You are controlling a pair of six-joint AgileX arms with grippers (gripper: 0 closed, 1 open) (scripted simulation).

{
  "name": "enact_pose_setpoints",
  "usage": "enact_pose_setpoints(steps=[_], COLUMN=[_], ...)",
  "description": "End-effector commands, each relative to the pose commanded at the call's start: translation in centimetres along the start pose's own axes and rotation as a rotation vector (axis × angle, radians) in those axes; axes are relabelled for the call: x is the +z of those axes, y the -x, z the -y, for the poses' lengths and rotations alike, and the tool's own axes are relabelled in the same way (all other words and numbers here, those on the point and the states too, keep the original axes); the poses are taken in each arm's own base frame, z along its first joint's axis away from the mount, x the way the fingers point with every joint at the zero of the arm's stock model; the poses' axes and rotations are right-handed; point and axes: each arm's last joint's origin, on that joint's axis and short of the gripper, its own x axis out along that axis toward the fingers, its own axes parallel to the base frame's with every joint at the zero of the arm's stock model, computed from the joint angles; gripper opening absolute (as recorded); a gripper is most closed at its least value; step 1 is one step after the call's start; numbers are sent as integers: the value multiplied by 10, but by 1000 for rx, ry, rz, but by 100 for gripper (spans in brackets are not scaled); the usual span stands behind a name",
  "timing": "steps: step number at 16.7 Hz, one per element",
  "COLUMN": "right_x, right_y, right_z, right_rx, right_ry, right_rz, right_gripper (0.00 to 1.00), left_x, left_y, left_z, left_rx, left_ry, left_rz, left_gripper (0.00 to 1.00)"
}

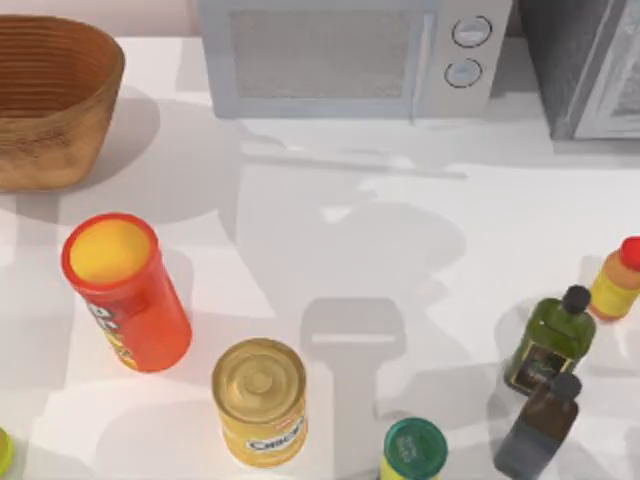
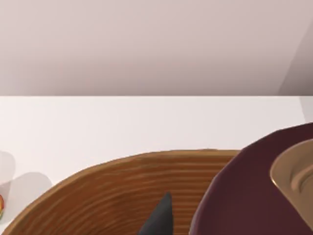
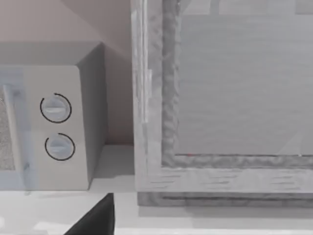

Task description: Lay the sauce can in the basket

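The sauce can [image 2: 244, 196], maroon with a brown recessed top, hangs close to the camera in the left wrist view, over the inside of the wicker basket [image 2: 117, 191]. My left gripper [image 2: 210, 229] is shut on it; one dark fingertip [image 2: 160, 219] shows beside the can and the other is hidden behind it. From above, the basket [image 1: 50, 100] stands at the table's far left corner. My right gripper [image 3: 122, 230] is parked facing the microwave and the grey cabinet, with one dark fingertip [image 3: 98, 219] in sight.
A microwave [image 1: 350, 55] and a grey cabinet [image 1: 590, 65] line the back. A tall red-orange tube [image 1: 125, 290], a gold-lidded yellow can [image 1: 260, 400] and a green-lidded can [image 1: 413, 450] stand at the front. Three bottles [image 1: 550, 340] cluster at the right.
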Motion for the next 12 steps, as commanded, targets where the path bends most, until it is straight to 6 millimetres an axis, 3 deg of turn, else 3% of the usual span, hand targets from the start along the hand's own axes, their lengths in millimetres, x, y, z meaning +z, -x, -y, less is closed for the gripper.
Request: enact_pose_setpoints(steps=[3,6,12], right_x=[0,0,0], right_y=[0,0,0], right_z=[0,0,0], right_rx=[0,0,0], right_ry=[0,0,0], right_rz=[0,0,0], right_gripper=[100,100,100], left_x=[-6,-6,-6], left_y=[-19,-19,-19], left_z=[0,0,0], left_rx=[3,3,3], left_ry=[1,1,1], left_rz=[2,2,2], left_gripper=[0,0,45])
